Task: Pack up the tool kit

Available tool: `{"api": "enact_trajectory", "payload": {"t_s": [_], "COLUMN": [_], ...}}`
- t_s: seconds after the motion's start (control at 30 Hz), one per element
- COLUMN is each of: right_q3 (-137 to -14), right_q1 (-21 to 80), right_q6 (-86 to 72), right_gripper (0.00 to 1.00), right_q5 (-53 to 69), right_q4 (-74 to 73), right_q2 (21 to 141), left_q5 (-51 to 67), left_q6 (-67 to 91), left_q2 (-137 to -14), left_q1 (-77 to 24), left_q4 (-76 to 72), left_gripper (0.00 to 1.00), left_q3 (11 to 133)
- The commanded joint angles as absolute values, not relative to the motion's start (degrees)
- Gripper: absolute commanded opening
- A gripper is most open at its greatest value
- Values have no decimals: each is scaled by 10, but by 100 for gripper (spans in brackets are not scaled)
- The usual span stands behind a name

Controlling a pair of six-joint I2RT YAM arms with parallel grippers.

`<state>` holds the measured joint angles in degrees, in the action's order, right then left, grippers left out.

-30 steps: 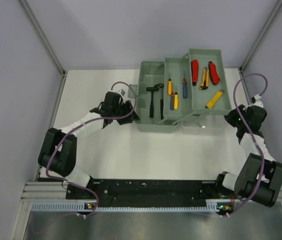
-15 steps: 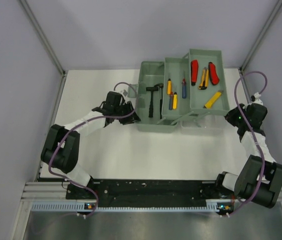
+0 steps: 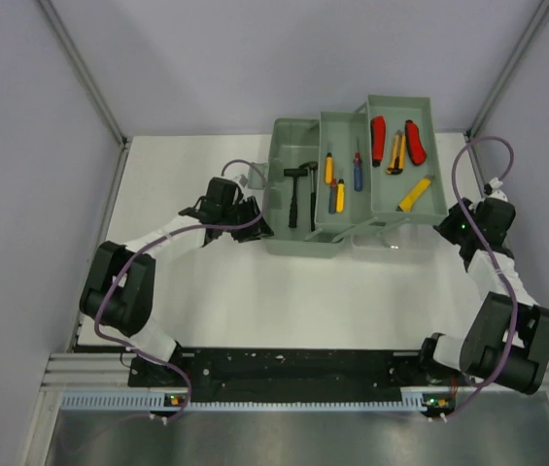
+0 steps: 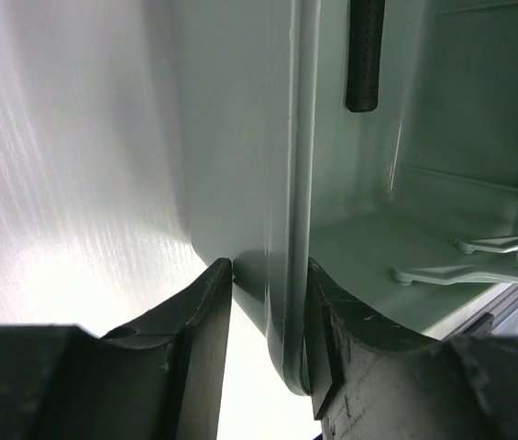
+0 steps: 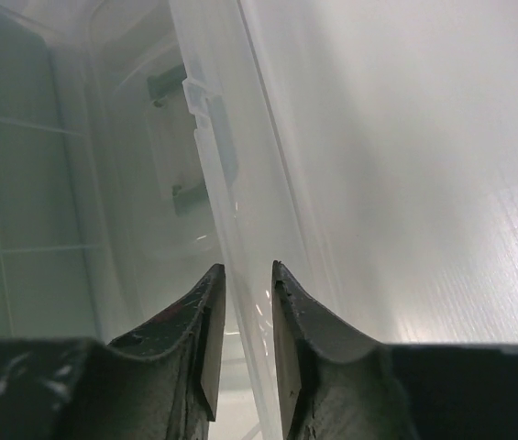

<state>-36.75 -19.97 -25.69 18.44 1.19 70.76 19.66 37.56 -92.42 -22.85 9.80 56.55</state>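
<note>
tool kit lies open on worktop, trays folded out, tools stowed. left claw has been narrowed around its left wall; right claw slackened, slightly spread about its translucent lid. closing judged next

Toolbox is smooth grey-green plastic with a slight sheen, lid is cloudy see-through plastic, and the bench looks matt white with a faint wood-grain texture.
</note>
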Motion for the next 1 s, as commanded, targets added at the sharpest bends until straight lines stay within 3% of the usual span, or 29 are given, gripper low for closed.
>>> {"api": "enact_trajectory", "payload": {"t_s": [0.0,0.2,0.4,0.97], "right_q3": [-367,-366,-374,-512], "right_q1": [-191,-191,-188,-123], "right_q6": [-265,-265,-270,-243], "right_gripper": [29,27,0,0], "right_q5": [189,189,192,112], "right_q4": [75,83,77,-56], "right_q2": [732,751,753,645], "left_q5": [190,185,193,224], "left_q6": [364,362,374,423], "left_q2": [-931,-935,-949,-978], "left_q1": [-229,-229,-229,-241], "left_q4": [98,104,98,48], "left_gripper": [41,41,40,27], "left_q3": [591,595,598,592]}}
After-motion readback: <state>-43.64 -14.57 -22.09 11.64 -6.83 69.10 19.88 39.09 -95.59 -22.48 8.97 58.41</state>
